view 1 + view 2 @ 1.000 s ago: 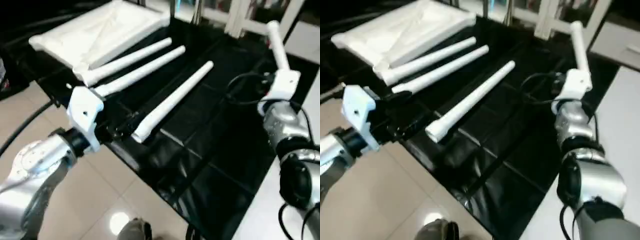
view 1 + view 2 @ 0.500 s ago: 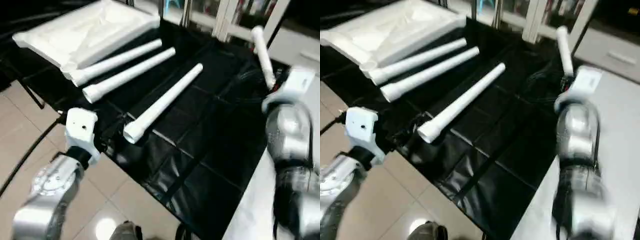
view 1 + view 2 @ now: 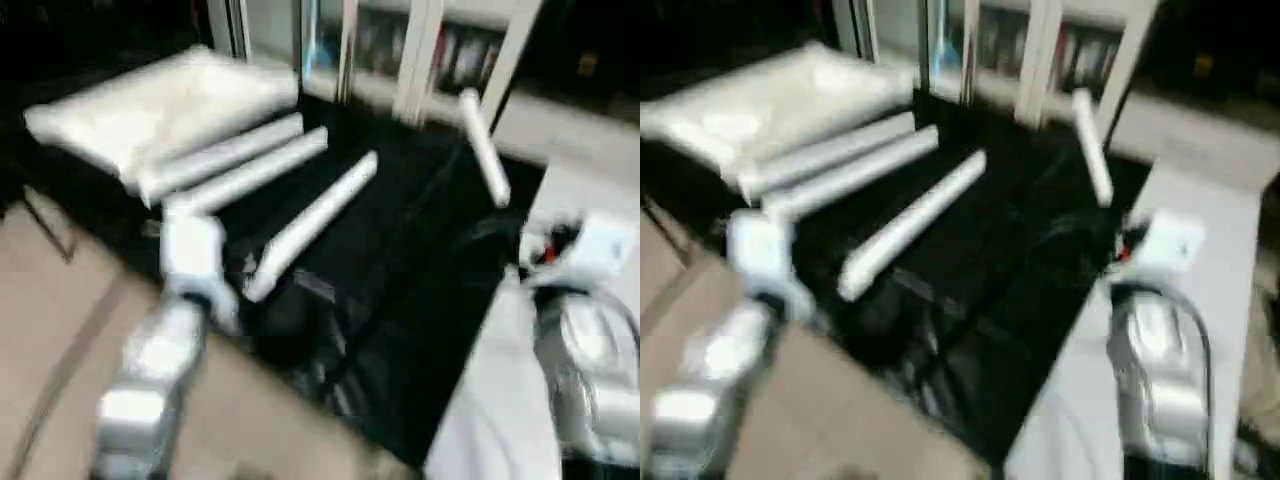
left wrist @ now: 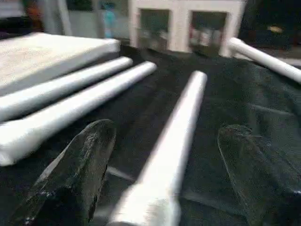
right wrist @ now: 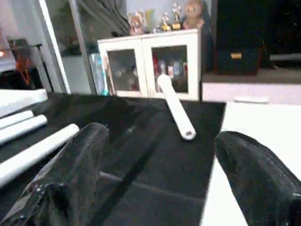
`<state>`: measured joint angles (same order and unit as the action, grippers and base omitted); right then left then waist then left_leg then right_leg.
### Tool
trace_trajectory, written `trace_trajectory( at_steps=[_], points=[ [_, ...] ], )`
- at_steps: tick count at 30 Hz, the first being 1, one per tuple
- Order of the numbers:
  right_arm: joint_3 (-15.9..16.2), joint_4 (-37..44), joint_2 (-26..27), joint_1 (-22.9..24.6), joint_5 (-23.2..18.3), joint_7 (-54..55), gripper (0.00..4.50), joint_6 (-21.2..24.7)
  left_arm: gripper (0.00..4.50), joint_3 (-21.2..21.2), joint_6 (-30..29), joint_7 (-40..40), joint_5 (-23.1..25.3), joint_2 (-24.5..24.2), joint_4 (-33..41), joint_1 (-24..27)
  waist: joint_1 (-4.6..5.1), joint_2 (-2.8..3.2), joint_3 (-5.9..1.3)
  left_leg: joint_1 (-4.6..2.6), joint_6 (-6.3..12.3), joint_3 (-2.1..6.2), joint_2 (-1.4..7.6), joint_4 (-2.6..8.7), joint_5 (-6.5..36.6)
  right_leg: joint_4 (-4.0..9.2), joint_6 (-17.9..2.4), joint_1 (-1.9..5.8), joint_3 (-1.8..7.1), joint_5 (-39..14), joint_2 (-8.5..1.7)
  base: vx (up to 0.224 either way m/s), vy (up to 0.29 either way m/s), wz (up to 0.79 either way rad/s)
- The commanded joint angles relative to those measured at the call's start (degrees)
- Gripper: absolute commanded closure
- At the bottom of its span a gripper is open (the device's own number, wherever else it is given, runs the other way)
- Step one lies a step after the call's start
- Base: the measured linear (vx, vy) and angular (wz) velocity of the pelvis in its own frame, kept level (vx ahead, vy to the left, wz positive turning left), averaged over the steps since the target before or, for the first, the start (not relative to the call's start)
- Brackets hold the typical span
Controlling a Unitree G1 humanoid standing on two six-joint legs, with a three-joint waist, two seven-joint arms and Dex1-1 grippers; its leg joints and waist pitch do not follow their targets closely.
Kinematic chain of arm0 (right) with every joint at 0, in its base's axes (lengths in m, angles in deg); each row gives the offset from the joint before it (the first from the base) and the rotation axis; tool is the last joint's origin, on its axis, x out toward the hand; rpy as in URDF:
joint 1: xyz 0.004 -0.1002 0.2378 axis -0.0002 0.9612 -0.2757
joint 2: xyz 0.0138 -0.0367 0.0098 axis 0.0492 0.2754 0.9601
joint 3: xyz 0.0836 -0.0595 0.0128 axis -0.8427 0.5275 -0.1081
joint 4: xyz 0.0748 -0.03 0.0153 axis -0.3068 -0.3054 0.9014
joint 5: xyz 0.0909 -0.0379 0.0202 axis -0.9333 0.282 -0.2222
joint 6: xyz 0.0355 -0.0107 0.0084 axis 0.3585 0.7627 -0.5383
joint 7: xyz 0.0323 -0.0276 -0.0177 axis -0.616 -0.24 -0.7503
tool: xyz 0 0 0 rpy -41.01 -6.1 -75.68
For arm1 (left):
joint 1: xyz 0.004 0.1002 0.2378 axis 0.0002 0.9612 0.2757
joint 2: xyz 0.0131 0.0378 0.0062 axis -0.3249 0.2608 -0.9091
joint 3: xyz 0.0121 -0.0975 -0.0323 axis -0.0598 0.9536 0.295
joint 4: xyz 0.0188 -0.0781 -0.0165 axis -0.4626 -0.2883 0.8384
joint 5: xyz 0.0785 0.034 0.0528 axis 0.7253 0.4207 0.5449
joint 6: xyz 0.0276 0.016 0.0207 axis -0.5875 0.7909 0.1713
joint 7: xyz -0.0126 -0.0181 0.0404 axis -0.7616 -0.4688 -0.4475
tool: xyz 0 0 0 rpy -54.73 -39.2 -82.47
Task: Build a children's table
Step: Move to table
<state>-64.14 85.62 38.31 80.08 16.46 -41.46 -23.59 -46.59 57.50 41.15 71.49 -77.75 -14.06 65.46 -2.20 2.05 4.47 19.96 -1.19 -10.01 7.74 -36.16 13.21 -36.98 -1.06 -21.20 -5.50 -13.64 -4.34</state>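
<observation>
— Where's the table top (image 3: 165, 105)?
— Far left on the black sheet (image 3: 400, 300), two legs (image 3: 235, 165) beside it, a third leg (image 3: 310, 225) mid-sheet, a fourth leg (image 3: 483, 160) apart.
— The grippers?
— Left gripper (image 4: 164, 188) and right gripper (image 5: 160, 188) both gape, empty.

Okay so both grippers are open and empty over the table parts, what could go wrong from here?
The left gripper hovers open well above the table, near the wide end of the middle leg, which lies near the black cloth's edge; a clumsy reach down could roll it off onto the floor. The far leg lies apart at the cloth's right edge, so the right gripper might nudge it off while reaching.
</observation>
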Motion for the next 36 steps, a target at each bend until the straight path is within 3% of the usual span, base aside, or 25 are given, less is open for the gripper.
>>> trace_trajectory(
  at_steps=[1, 4, 6, 8, 9, 12, 13, 14, 15, 16, 17, 18, 19, 20, 21, 22, 23, 24, 25, 26, 28, 29, 30, 32, 36],
  points=[
    [-0.2, 3.9, -0.5, 1.3, -0.7, 1.1, 0.49, 3.7, 0.54, -0.4, 0.4, 0.5, 0.5, -0.4, -0.7, -1.1, -0.04, -1.13, -3.28, 0.82, -0.74, 3.07, 3.74, 4.22, 9.4, 8.73, 2.6, 1.33, 4.76, -38.9, -6.05, 0.0, 0.0, 0.0],
    [-0.4, 7.0, -1.5, 2.4, -1.3, 1.4, 0.49, 6.9, 0.54, -1.4, 0.7, 0.6, 1.0, 0.3, -1.7, -1.6, 1.28, 0.39, -4.4, 2.31, 2.22, 3.09, 4.45, 4.28, 2.3, 6.28, -4.9, 0.76, 3.9, -8.0, -3.43, 0.0, 0.0, 0.0],
    [-0.7, 8.5, -1.6, 2.8, -1.2, 1.0, 0.49, 8.4, 0.54, -1.7, 1.2, 0.6, 1.0, 0.4, -2.0, -1.6, 1.95, 0.71, -6.38, 4.17, 10.75, 2.4, 2.56, 1.86, -10.8, 5.44, -10.8, -0.06, 2.66, 10.9, -3.08, 0.0, 0.0, 0.0],
    [-0.6, 9.0, -1.7, 3.0, -1.1, 0.8, 0.49, 8.9, 0.54, -1.7, 1.5, 0.6, 1.1, 0.4, -2.1, -1.5, 2.32, 0.63, -7.4, 6.02, 18.49, 2.03, 1.18, 0.37, -19.1, 5.9, -11.7, -1.64, 1.45, 22.7, -2.33, -0.034, 0.012, 0.0],
    [-0.5, 9.2, -1.9, 3.0, -0.9, 0.6, 0.49, 9.2, 0.54, -1.6, 1.8, 0.7, 1.1, 0.3, -2.3, -1.5, 2.13, 1.4, -8.3, 6.31, 20.58, 2.35, 1.61, 0.07, -19.3, 5.98, -11.1, -2.27, 0.65, 21.1, -1.94, -0.069, 0.023, 0.01],
    [-0.3, 9.1, -1.4, 3.0, -0.8, 1.5, 0.49, 10.2, 0.54, -0.8, 2.3, 0.8, 1.3, -0.1, -2.6, -1.5, 2.3, 2.7, -7.11, 6.73, 21.59, 2.95, 5.41, 2.98, -5.5, 7.9, -5.2, -4.94, -1.48, -9.0, -0.14, -0.153, 0.037, 0.02],
    [0.0, 9.2, -1.1, 3.4, -0.6, 1.8, 0.49, 10.4, 0.54, -0.4, 2.3, 0.6, 1.3, -0.3, -2.5, -1.6, 2.37, 3.35, -6.74, 6.99, 21.35, 3.63, 7.52, 5.02, -1.4, 5.24, -3.4, -4.72, -1.85, -12.6, 0.67, -0.18, 0.032, -0.02],
    [0.2, 9.1, -1.0, 3.4, -0.5, 1.9, 0.49, 10.5, 0.54, -0.3, 2.3, 0.6, 1.3, -0.4, -2.6, -1.7, 1.87, 4.05, -5.76, 7.82, 20.34, 4.68, 12.31, 10.5, 6.6, -5.97, 0.9, -3.66, -1.37, -14.2, 1.36, -0.208, -0.006, 0.1],
    [0.8, 9.1, -0.6, 3.4, -0.1, 2.4, 0.49, 10.8, 0.54, 0.4, 2.4, 0.7, 1.2, -0.8, -3.0, -2.0, -0.45, 2.83, -4.93, 9.4, 14.06, 1.51, 11.5, 12.73, 18.0, -10.5, 1.8, -3.92, -0.42, -12.6, 1.84, -0.208, -0.006, 0.1],
    [1.2, 9.1, -0.4, 3.4, 0.2, 2.7, 0.49, 10.9, 0.54, 0.5, 2.3, 0.6, 1.5, -1.1, -3.0, -2.2, -1.77, 1.94, -5.49, 9.69, 6.67, -0.11, 10.8, 12.14, 28.3, -10.53, 3.2, -2.5, 3.29, -15.6, 0.4, -0.224, -0.069, 0.29],
    [1.3, 9.0, -0.3, 3.4, 0.5, 3.0, 0.49, 11.0, 0.54, 0.5, 2.2, 0.6, 1.7, -1.2, -2.9, -2.3, -1.89, 1.12, -6.09, 8.71, 2.15, -1.73, 8.58, 9.48, 28.7, -9.18, 3.0, -2.49, 5.11, -19.7, -0.41, -0.211, -0.107, 0.23],
    [1.9, 9.2, 0.2, 3.2, 1.3, 3.6, 0.49, 11.6, 0.54, 1.3, 2.0, 0.4, 1.8, -1.8, -3.4, -2.8, -1.0, -2.6, -4.99, 2.59, -1.83, 0.01, 0.78, -13.82, 14.4, 9.58, 5.0, -12.48, 9.56, -53.1, -9.29, -0.211, -0.107, 0.23],
    [2.2, 9.2, 0.4, 3.2, 1.7, 3.8, 0.49, 11.7, 0.54, 1.8, 1.9, 0.3, 1.5, -1.8, -3.5, -2.9, -0.48, -0.55, -3.96, 5.92, -0.14, 2.61, -0.44, -14.09, 10.9, 9.62, 5.9, -9.63, 12.79, -59.1, -8.46, -0.145, -0.069, 0.03],
    [2.2, 9.5, 0.5, 3.7, 2.0, 4.0, 0.49, 11.6, 0.54, 2.2, 1.9, 0.1, 1.4, -1.8, -3.4, -2.8, -0.44, -2.23, -2.65, 8.97, -0.67, 3.35, -2.98, -15.46, 10.3, 7.83, 8.9, -5.65, 10.28, -65.8, -5.44, -0.102, -0.011, -0.02],
    [2.2, 10.6, 0.8, 5.2, 2.6, 4.3, 0.49, 11.5, 0.54, 3.2, 1.9, -0.7, 1.3, -1.6, -2.8, -2.3, -0.16, -2.28, -2.41, 4.21, -0.89, 4.22, -1.95, -13.28, 17.1, 7.12, 7.7, -6.3, 9.9, -66.1, -5.83, -0.102, -0.011, -0.02],
    [1.9, 11.9, 0.9, 7.0, 2.4, 4.1, 0.49, 11.3, 0.54, 3.6, 1.7, -1.5, 1.2, -1.1, -1.7, -1.6, 0.26, -0.08, -3.64, -0.78, -0.34, 4.82, -0.72, -7.55, 23.1, 5.75, 4.1, -4.81, 8.35, -54.5, -3.59, -0.161, 0.02, 0.17],
    [1.4, 12.8, 0.9, 8.4, 2.1, 3.7, 0.49, 11.0, 0.54, 3.8, 1.4, -2.1, 0.8, -0.5, -0.6, -1.0, 0.93, 1.11, -3.65, -2.89, -0.28, 5.01, 0.36, -4.54, 23.9, 5.92, 2.2, -4.67, 6.48, -45.3, -1.6, -0.258, 0.035, 0.31],
    [1.2, 13.3, 0.9, 9.3, 1.9, 3.4, 0.49, 10.9, 0.54, 4.0, 1.1, -2.4, 0.4, -0.2, 0.0, -0.8, 2.46, 2.06, -2.53, -2.22, 1.13, 8.55, 7.15, 3.68, 35.3, 2.49, 0.5, -4.33, 2.97, -24.9, 0.66, -0.258, 0.035, 0.31],
    [1.0, 13.2, 0.8, 10.1, 1.8, 2.8, 0.49, 10.4, 0.54, 3.3, 1.2, -2.5, 0.7, 0.0, 0.7, -0.4, 2.42, 3.25, -2.01, 0.03, 0.55, 9.16, 9.51, 7.59, 41.9, -3.26, -0.3, -1.4, 2.23, -14.6, 0.12, -0.246, 0.076, 0.13],
    [1.1, 13.3, 0.7, 10.3, 2.0, 2.6, 0.49, 10.4, 0.54, 3.1, 1.2, -2.5, 0.7, 0.1, 0.9, -0.2, 1.66, 4.09, -1.32, 2.17, 2.14, 7.57, 8.25, 10.62, 47.8, -5.82, -0.5, 1.48, 0.04, -1.1, -0.03, -0.175, 0.087, 0.0],
    [1.9, 13.7, -0.9, 12.0, 2.9, 1.2, 0.49, 10.4, 0.54, 1.2, 1.4, -2.6, 1.1, 1.4, 2.6, 1.2, 1.25, 4.48, -2.49, 1.0, -2.59, 5.32, 4.77, 9.26, 45.5, -3.98, 1.9, 4.6, 3.3, -11.5, -1.94, -0.157, 0.064, 0.02],
    [1.5, 13.3, -1.3, 11.9, 2.9, 0.6, 0.49, 9.8, 0.54, 0.5, 2.3, -2.6, 1.2, 2.2, 1.9, 1.1, 1.88, 1.68, -3.01, -0.45, -4.23, 5.42, 3.61, 6.6, 38.2, -0.09, 3.0, 3.82, 5.3, -22.4, -3.97, -0.1, 0.005, -0.13],
    [0.6, 12.6, -1.7, 11.7, 2.6, -0.2, 0.49, 8.8, 0.54, -0.5, 3.8, -2.6, 1.4, 3.3, 0.7, 1.0, 2.1, 0.45, -2.45, 0.77, -2.87, 6.09, 2.25, 1.06, 20.0, 7.33, 1.5, 3.19, 7.53, -40.3, -9.28, -0.1, 0.005, -0.13],
    [0.5, 12.5, -2.2, 12.3, 3.8, 0.0, 0.49, 8.1, 0.54, -2.1, 5.2, -2.3, 3.0, 2.8, -0.3, 1.4, 0.98, -0.35, -2.66, -0.81, 0.95, 5.52, 1.7, -1.33, 2.9, 10.04, 0.7, 1.13, 7.53, -48.2, -9.37, -0.131, 0.001, -0.02],
    [-1.8, 13.8, -1.2, 12.6, 3.0, 1.3, 0.49, 8.3, 0.54, -0.9, 5.6, -3.6, 3.3, 3.5, -1.9, 0.4, 4.13, 2.44, -1.73, 0.71, -5.27, 7.03, 3.89, 5.52, 29.9, 6.95, -0.7, 2.64, 3.39, -35.4, -4.55, -0.087, 0.02, -0.05]
  ],
)
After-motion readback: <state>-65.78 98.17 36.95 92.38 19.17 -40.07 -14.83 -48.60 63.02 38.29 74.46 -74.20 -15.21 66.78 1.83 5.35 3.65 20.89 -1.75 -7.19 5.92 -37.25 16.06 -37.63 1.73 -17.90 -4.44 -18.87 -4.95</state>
